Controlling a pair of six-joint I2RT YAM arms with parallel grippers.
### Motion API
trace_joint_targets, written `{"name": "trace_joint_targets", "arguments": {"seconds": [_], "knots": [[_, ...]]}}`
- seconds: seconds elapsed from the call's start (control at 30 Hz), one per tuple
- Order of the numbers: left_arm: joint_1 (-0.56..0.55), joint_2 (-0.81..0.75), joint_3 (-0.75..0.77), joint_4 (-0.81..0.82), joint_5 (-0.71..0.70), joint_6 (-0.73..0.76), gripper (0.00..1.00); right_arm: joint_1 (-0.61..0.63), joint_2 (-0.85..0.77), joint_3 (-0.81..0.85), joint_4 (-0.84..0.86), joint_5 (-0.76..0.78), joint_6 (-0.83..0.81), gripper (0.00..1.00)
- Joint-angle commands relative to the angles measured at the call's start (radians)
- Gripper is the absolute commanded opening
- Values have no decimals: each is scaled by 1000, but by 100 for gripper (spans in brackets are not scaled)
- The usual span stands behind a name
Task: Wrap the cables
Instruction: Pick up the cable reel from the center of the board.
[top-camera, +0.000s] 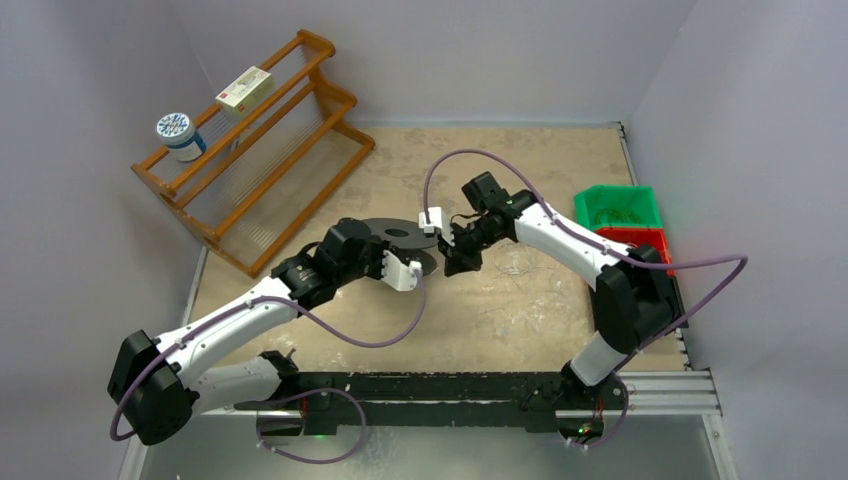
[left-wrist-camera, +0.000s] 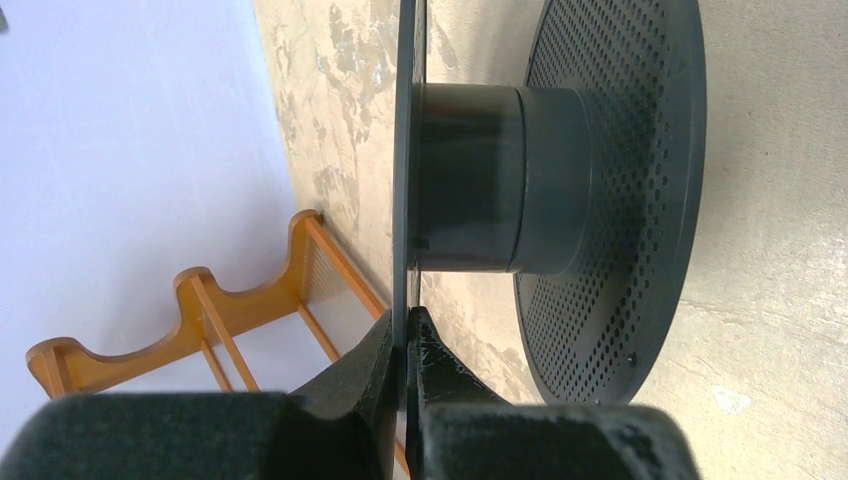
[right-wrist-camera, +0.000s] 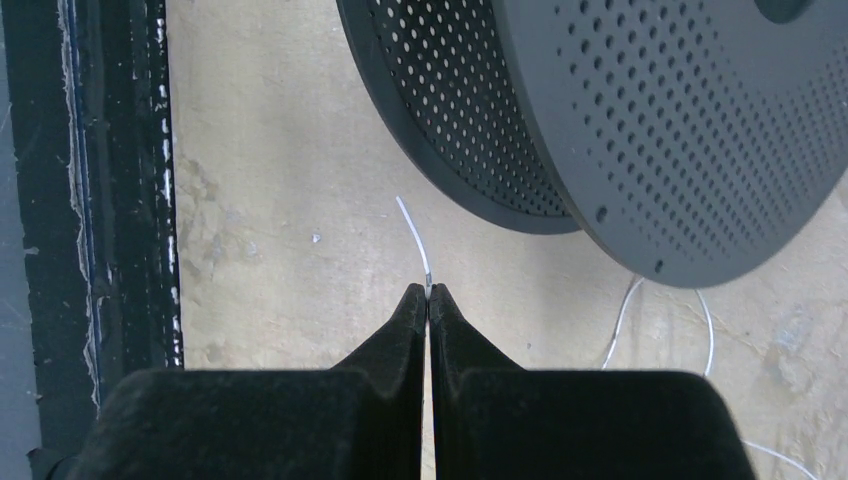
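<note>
A black spool (top-camera: 398, 233) with two perforated flanges (right-wrist-camera: 650, 130) and a dark hub (left-wrist-camera: 490, 180) sits mid-table. My left gripper (left-wrist-camera: 407, 335) is shut on the rim of the spool's thin flange (left-wrist-camera: 404, 150), which runs edge-on between the jaws. Just right of the spool, my right gripper (right-wrist-camera: 428, 292) is shut on the end of a thin whitish cable (right-wrist-camera: 412, 228). A short curved tip of it sticks out past the fingertips. More of the cable lies in loose loops on the table (right-wrist-camera: 622, 318), faintly visible in the top view (top-camera: 520, 265).
A wooden rack (top-camera: 250, 150) stands at the back left, carrying a box (top-camera: 245, 88) and a round tin (top-camera: 180, 135). A green bin (top-camera: 618, 207) and a red bin (top-camera: 640, 243) sit at the right edge. A black rail (top-camera: 450, 385) runs along the near edge.
</note>
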Motion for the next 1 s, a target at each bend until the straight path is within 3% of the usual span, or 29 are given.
{"name": "trace_joint_targets", "arguments": {"seconds": [0.0,0.4,0.57,0.8,0.97], "knots": [[-4,5,28,47,39,8,0,22,29,-5,19,11,34,0],[-11,12,-2,63,69,11,0,30,83,1,55,21,67,0],[-11,17,9,53,65,36,0,30,44,26,-25,-26,12,0],[-10,121,275,-319,174,45,0,-3,-94,27,-44,5,-17,0],[20,173,423,-443,184,68,0,-94,-165,32,-49,-40,-34,0]]}}
